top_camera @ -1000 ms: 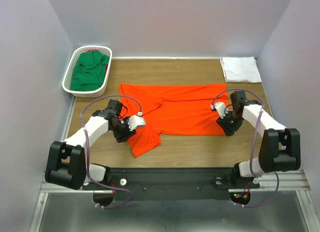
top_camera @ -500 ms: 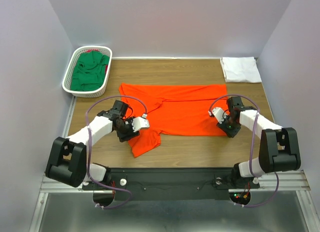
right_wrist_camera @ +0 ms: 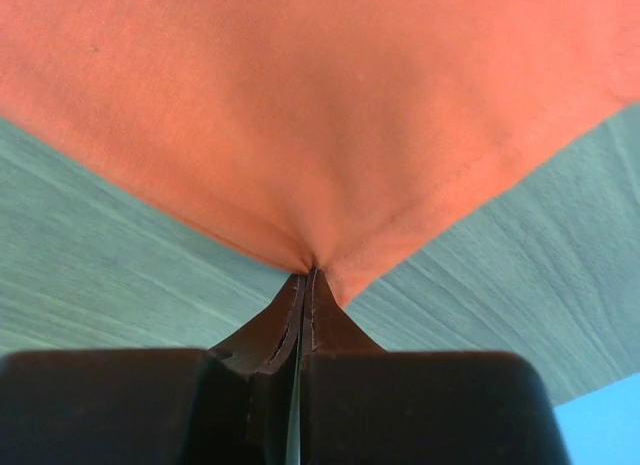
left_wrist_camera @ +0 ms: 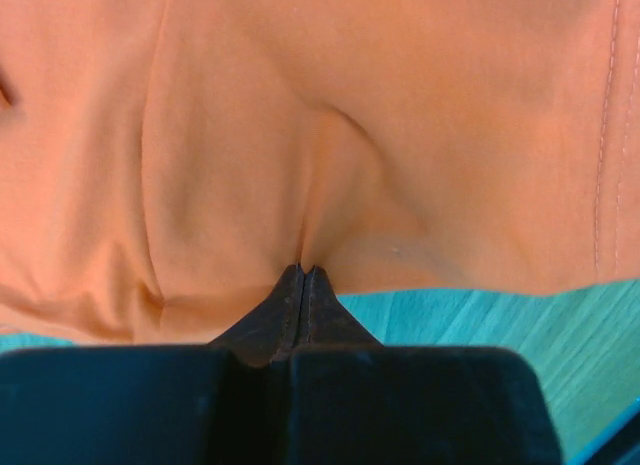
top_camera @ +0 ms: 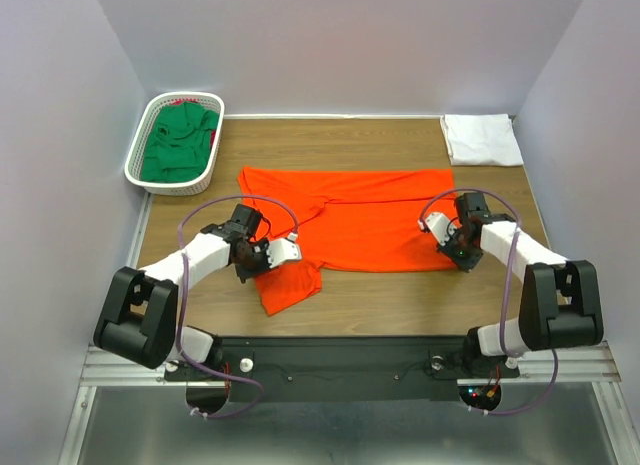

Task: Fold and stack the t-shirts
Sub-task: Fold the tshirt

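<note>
An orange-red t-shirt (top_camera: 350,220) lies spread flat across the middle of the table, one sleeve pointing toward the near edge. My left gripper (top_camera: 262,257) (left_wrist_camera: 303,270) is shut on the shirt's cloth where the near left edge meets that sleeve, and the fabric puckers at the tips. At the shirt's near right corner, my right gripper (top_camera: 452,247) (right_wrist_camera: 306,273) is shut on the hem, pinching it into a point. A folded white t-shirt (top_camera: 482,139) rests at the back right corner. A dark green t-shirt (top_camera: 178,145) sits crumpled in the basket.
A white mesh basket (top_camera: 135,170) stands at the back left, against the left wall. Grey walls close in the table on the left, back and right. Bare wood (top_camera: 400,290) shows between the orange shirt and the near edge.
Both grippers have shut on the orange-red shirt's near edge. The left one came down a little onto the cloth; the right one settled at the near right corner.
</note>
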`<state>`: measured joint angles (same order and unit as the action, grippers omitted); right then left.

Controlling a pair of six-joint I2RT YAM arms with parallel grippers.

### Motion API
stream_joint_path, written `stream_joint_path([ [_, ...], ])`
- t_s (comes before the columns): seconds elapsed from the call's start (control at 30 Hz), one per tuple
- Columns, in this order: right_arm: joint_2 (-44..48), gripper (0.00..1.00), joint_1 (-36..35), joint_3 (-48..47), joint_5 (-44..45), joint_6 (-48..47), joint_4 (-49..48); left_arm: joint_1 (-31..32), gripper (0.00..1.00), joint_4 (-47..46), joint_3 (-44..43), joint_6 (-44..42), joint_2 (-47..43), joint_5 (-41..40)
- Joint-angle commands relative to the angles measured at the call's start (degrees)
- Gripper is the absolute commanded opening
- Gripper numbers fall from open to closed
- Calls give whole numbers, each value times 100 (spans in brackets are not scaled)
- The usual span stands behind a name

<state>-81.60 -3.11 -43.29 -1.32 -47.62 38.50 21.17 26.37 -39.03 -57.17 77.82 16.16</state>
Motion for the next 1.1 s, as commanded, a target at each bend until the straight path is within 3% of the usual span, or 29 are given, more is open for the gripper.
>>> stream_joint_path([
  [0.0, 539, 0, -23, -145, 106, 51, 166, 1, 0, 842, -305, 47, -223, -26],
  [0.2, 778, 1, 109, -732, 88, -108, 632, -51, 0, 1572, -1175, 127, -470, 255],
  [0.5, -162, 1, 267, -1709, -35, -239, 676, -429, 0, 1599, -1994, -40, 31, 493],
  [0.73, -750, 1, 276, -2674, -105, -353, 746, -974, 0, 1845, -3179, -154, 829, 985],
  [1.07, -2078, 0, 504, -3862, -166, -415, 755, -1167, 0, 1556, -4209, 30, 2104, 1257],
])
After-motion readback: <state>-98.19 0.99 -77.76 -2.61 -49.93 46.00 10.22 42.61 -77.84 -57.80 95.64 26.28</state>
